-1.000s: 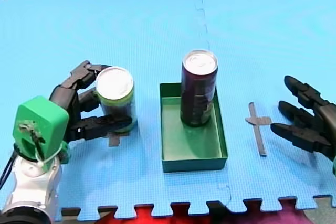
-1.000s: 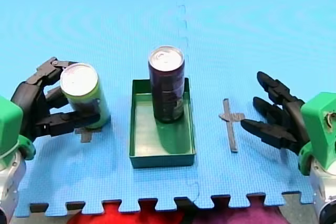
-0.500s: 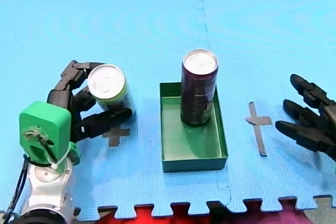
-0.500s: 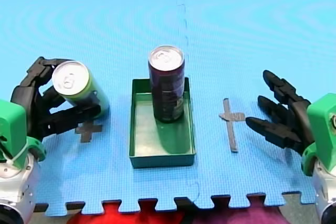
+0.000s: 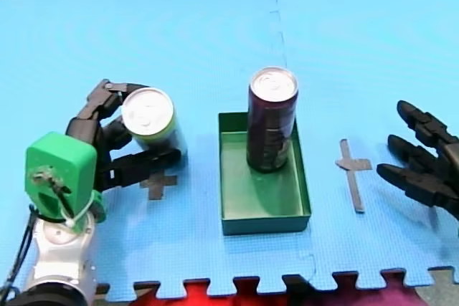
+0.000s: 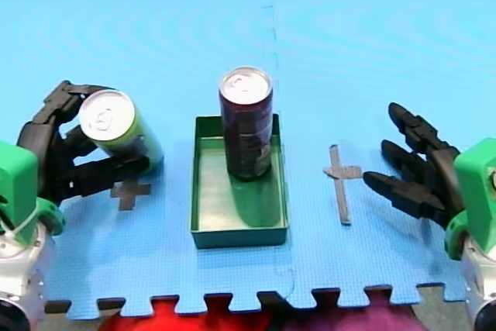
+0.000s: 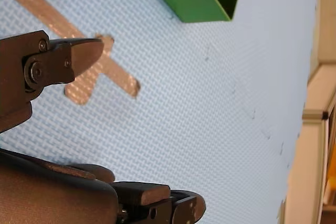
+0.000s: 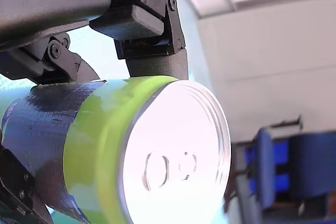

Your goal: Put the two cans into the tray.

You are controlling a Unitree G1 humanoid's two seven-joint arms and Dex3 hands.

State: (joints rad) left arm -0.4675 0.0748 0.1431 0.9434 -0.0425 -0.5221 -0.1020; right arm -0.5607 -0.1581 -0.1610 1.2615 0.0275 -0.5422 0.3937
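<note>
A blue foam puzzle mat covers the tabletop. At its middle sits a shallow green rectangular tray. A tall dark maroon can with a silver top stands upright inside the tray, at the far end, and the near part of the tray floor is bare.

To the left of the tray and apart from it, the robot's left hand grips a second can, lime green with dark patches and a silver lid. The black fingers wrap round the can's far side and the thumb presses across its near side. The can is tilted, with its lid leaning back toward the robot. Its base looks to be just clear of the mat, though from this angle I cannot be sure. A grey tape cross lies on the mat just in front of this can, on the near side of the thumb.

The second wrist view shows the same grasp up close: the lime can lies on its side across the picture with its pull-tab lid facing the camera, and dark fingers are clamped on its wall.

The robot's right hand is at the right edge of the mat, holding nothing, its fingers uncurled. Another grey tape cross lies between this hand and the tray, near the fingertips.
</note>
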